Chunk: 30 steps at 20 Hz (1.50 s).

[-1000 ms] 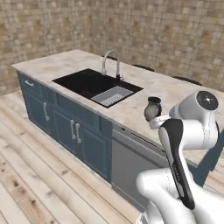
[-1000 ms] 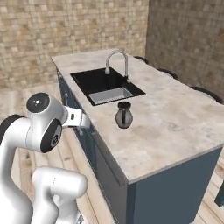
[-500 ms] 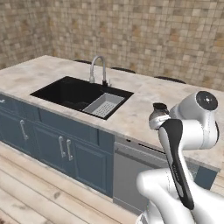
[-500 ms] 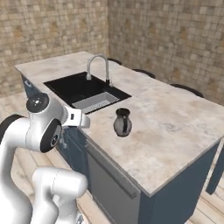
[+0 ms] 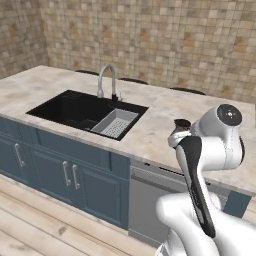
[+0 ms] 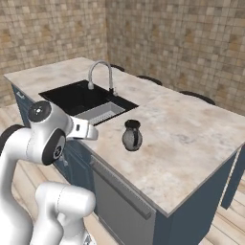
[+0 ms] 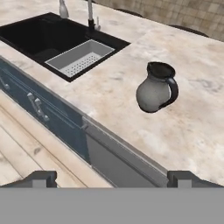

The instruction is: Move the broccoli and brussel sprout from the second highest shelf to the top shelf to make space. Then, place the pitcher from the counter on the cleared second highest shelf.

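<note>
- Nearest, my tool (image 7: 112, 177): its two dark fingertips stand far apart at the foot of the hand view, with nothing between them. It hangs on the near side of the pitcher, short of the table edge and over the plank floor.
- Next out from the tool, below the pitcher: a flat grey dishwasher front (image 6: 119, 206) with a long bar handle, set into dark blue cabinets (image 5: 55, 167) with small metal pulls.
- The table (image 6: 201, 139): a long slab of beige-pink marbled stone, smooth and flat, with a square front edge.
- The pitcher (image 7: 155, 89): it stands upright on the table, a little in from the front edge. The body is rounded, mottled grey-beige ceramic, with a narrow dark neck, a dark rim and a small dark loop handle. In the hand view the handle turns to the side away from the sink.
- To one side of the pitcher and further along the table: a black sink (image 5: 82, 109) holding a pale perforated tray (image 7: 81, 57). A curved chrome tap (image 5: 107, 80) rises behind it.
- Farthest, behind the pitcher: a wall of small tan stone tiles (image 5: 165, 40).
- Step in hand, as I judge it: the approach to the pitcher, which is not yet grasped. The next move calls for advancing over the table edge, squaring the open fingers on the round body or neck, clear of the handle, then closing. The glazed curve may slip.
</note>
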Tool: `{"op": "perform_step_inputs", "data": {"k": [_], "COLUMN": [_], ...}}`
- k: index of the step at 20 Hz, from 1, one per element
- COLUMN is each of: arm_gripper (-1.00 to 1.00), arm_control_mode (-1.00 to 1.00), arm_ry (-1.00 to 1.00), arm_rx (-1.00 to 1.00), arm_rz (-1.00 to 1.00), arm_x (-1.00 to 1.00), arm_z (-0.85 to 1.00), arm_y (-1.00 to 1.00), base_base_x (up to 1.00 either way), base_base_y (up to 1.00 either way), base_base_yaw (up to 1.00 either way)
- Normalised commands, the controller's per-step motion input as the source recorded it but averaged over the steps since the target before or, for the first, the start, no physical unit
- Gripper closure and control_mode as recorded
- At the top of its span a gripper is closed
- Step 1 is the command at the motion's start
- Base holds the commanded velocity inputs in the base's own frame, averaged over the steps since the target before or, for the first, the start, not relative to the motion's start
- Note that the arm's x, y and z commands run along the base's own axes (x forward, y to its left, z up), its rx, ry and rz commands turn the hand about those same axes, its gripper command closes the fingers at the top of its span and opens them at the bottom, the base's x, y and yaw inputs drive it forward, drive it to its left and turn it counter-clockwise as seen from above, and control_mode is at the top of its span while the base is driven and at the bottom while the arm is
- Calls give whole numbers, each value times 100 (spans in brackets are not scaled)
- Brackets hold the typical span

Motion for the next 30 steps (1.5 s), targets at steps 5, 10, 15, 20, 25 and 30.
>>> {"op": "perform_step_inputs", "data": {"k": [5,10,15,20,25,30], "arm_gripper": [-100,-100,-100,-100,-100,-100], "arm_control_mode": [-100,-100,-100,-100,-100,-100], "arm_ry": [0,0,0,5,5,6], "arm_rx": [2,6,3,2,1,0], "arm_rz": [0,2,4,2,4,8], "arm_x": [0,1,46,74,57,36], "arm_z": [-15,-14,-7,0,0,-4], "arm_y": [-56,-82,-51,-20,-15,-25], "base_base_x": [0,0,0,0,0,0], "base_base_y": [0,0,0,0,0,0], "base_base_yaw": [0,0,0,0,0,0]}}
